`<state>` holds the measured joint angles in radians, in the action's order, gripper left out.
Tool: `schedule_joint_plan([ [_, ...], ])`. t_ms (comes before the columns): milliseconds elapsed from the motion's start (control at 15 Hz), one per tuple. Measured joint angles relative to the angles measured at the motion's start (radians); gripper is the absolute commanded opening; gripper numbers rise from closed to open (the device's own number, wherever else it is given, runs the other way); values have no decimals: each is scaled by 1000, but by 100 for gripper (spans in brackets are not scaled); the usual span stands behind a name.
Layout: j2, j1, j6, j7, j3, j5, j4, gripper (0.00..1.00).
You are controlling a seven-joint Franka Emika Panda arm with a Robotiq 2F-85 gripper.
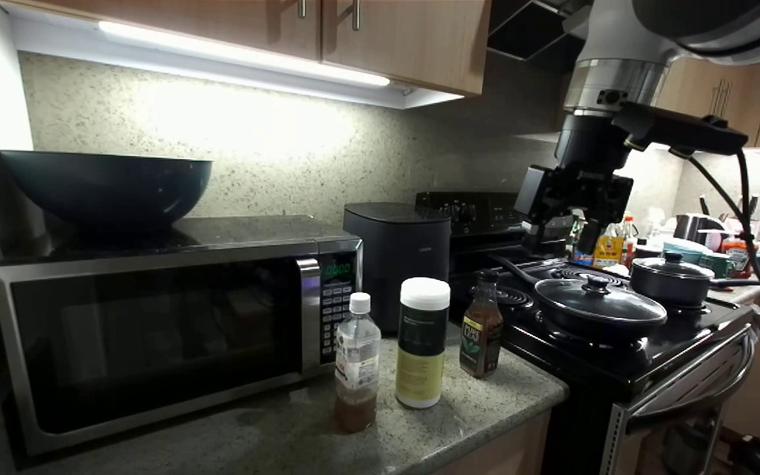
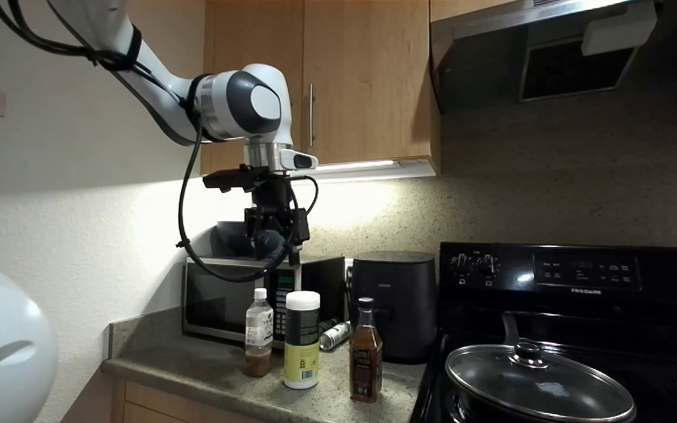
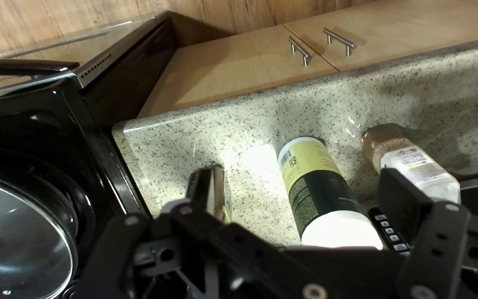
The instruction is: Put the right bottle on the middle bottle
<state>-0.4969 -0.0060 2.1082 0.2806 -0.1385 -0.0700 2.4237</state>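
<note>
The right bottle, slim and dark brown with a dark cap, stands upright on the counter in both exterior views [image 1: 481,340] [image 2: 366,359]. In the wrist view [image 3: 210,187] its upper part is hidden behind the gripper. The middle bottle, a wide jar with white lid and dark green and yellow body, stands upright to its left in both exterior views [image 1: 421,349] [image 2: 302,343]. It also shows in the wrist view [image 3: 322,195]. My gripper is open and empty, above bottle height in both exterior views [image 1: 561,241] [image 2: 277,255]; its spread fingers show in the wrist view [image 3: 288,195].
A clear white-capped bottle [image 1: 357,369] stands left of the jar. A microwave [image 1: 156,336] with a dark bowl [image 1: 109,188] and a black air fryer [image 2: 394,305] stand behind. A stove with a lidded pan [image 1: 598,307] is on the right. A can [image 2: 334,336] lies behind the bottles.
</note>
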Motion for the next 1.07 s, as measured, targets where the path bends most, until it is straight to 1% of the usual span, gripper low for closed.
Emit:
schedule_joint_plan([
  [200, 85, -3, 29, -1, 46, -1, -42, 100],
  [467, 237, -7, 38, -10, 102, -1, -150, 100],
  [533, 273, -7, 38, -21, 114, -3, -181, 100],
  [667, 337, -4, 37, -90, 136, -45, -234, 100],
  [800, 381, -4, 23, -131, 149, -92, -271, 100],
  [1067, 398, -2, 14, -136, 152, -100, -289, 100],
])
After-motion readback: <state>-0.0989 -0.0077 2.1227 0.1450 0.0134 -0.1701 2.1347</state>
